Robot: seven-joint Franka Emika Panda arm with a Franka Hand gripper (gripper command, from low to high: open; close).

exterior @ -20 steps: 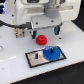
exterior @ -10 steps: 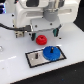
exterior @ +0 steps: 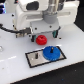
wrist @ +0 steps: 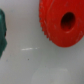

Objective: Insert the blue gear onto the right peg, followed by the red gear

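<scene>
Compared with the exterior view of one second ago and of half a second ago, the layout of the parts is unchanged, and the white arm body has moved somewhat lower over the far side of the work area. The Franka arm [exterior: 37, 20] occupies the upper half of the exterior view, bent forward and down, with its wrist housing hanging just above the white table [exterior: 15, 70]. One black-rimmed grey plate [exterior: 44, 56] lies flat on the table near the middle of the exterior view. One blue gear [exterior: 50, 52] sits on the plate toward the exterior view's right end, where the right peg stands; the peg itself can be seen through the gear's hub. One small dark pin [exterior: 37, 57] shows on the plate toward the exterior view's left end. One red gear [exterior: 41, 38] rests on the table just beyond the plate, apart from the blue gear and directly beneath the wrist housing. In the wrist view the red gear [wrist: 62, 22] fills one corner, its centre hole facing the camera, and a dark green edge [wrist: 2, 32] shows at the opposite side. The gripper fingers are visible in the exterior view on either side of the red gear, spread open.
</scene>
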